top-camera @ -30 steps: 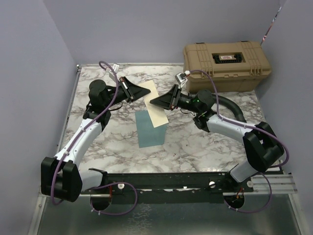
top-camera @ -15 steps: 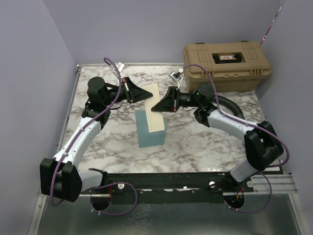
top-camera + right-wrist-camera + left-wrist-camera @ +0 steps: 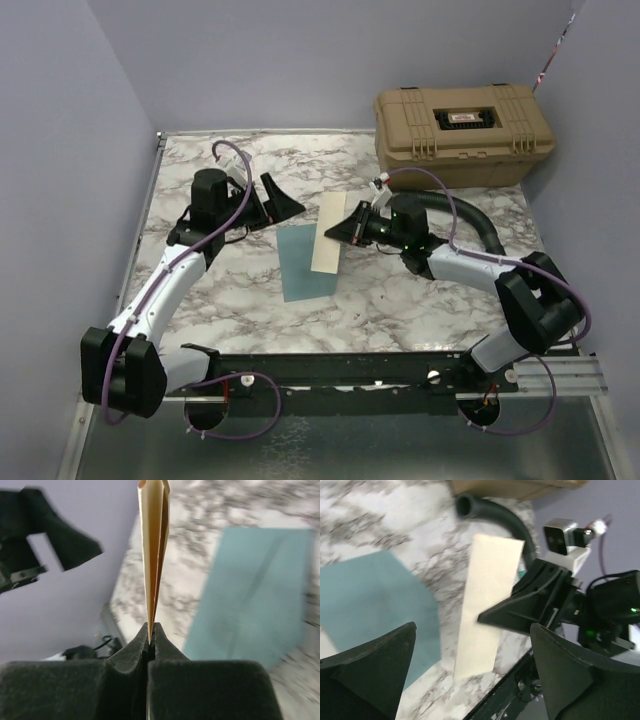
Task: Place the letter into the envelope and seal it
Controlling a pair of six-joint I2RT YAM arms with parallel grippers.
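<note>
The left gripper [image 3: 274, 203] gapes wide, holding nothing, near the envelope's far corner. The envelope [image 3: 303, 268] lies flat on the table [image 3: 400, 295]. The folded letter [image 3: 328, 236] overlaps its right edge from above, pinched by the clenched right gripper [image 3: 346, 228].

left pincer [image 3: 272, 205] jaws wide apart, nothing in them, wrist toward the desk [image 3: 400, 290] far-left corner; right pincer [image 3: 332, 231] clamped tight on the letter [image 3: 325, 252], forearm reaching left, mid-desk
</note>
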